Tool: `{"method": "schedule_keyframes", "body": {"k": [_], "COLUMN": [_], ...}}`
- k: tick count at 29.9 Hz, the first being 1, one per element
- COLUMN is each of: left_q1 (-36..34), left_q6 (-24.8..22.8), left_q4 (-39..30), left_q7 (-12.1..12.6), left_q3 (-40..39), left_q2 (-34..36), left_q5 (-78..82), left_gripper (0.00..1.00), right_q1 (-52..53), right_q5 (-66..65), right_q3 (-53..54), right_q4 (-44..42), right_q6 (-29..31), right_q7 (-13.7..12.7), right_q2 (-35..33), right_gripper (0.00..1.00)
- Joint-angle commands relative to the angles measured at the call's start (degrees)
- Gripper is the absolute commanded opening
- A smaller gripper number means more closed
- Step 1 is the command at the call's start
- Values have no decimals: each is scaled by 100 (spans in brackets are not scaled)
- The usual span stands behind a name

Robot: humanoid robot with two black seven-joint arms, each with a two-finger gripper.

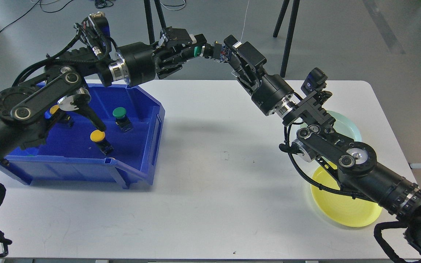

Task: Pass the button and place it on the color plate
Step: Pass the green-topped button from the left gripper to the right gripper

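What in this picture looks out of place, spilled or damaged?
Nothing stands out. The blue bin sits flat with its buttons inside, the yellow plate and pale green plate lie flat, and a green button is held by the left pincer above the table.

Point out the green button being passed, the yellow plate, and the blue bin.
green button [196,50]: head view, its green cap between the two grippers.
yellow plate [345,212]: head view, bare front part.
blue bin [86,168]: head view, front wall.

The right arm [342,153] hides much of both plates [345,215].
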Motion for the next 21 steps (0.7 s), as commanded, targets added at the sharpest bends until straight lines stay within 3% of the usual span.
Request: {"method": "schedule_keyframes", "body": {"k": [1,11,16,21], "left_q1": [9,9,9,9], "left_q6": [0,0,0,0], "left_q4": [-89,-107,-107,-107], "left_q7": [6,94,94,94], "left_q3": [10,1,-8,-8], "left_q2": [7,7,24,24], "left_q5": [-7,-7,-7,-7], "left_gripper": [30,30,30,31], "right_q1": [34,43,61,69], "right_q5": [0,9,9,9], "right_q3": [-1,-36,-176,-317], "right_q4": [-32,-15,20,38], "right_q6": [-66,-67,-66,-66], "right_q7": [0,0,0,0], "right_q2": [41,94,85,85], "right_gripper": [73,65,53,34]}}
